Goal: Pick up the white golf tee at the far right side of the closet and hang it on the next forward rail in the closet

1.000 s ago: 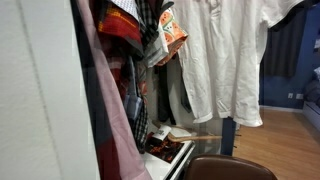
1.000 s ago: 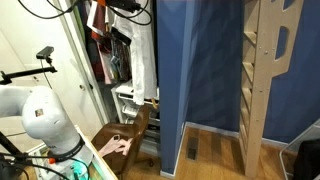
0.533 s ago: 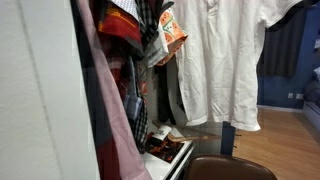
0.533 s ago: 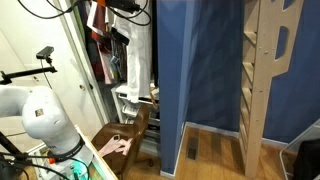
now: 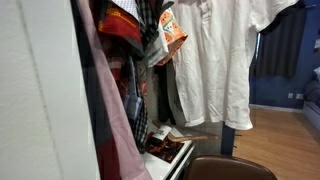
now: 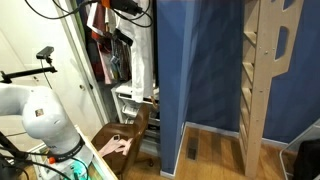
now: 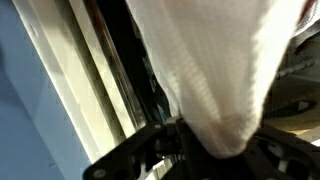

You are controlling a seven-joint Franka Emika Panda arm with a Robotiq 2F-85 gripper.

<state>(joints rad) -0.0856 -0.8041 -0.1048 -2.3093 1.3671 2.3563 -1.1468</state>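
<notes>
Clothes [image 5: 125, 40] crowd the tall white-walled closet [image 5: 40, 90] on my screen: from the left a pink hanging garment [image 5: 112, 135], an orange-patterned cloth [image 5: 172, 30], then the soft, short-sleeved white golf tee [image 5: 215, 60], hanging rightmost, just beside that cloth. On my wrist view the dark hand [image 7: 222, 150] is clenched on a bunched fold of the tee.

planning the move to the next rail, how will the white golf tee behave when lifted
Probably floppy: the white golf tee hangs in soft folds with loose sleeves. Likely light for its size, since the knit looks thin in the wrist view. It may swing and brush the hung clothes beside it.
</notes>
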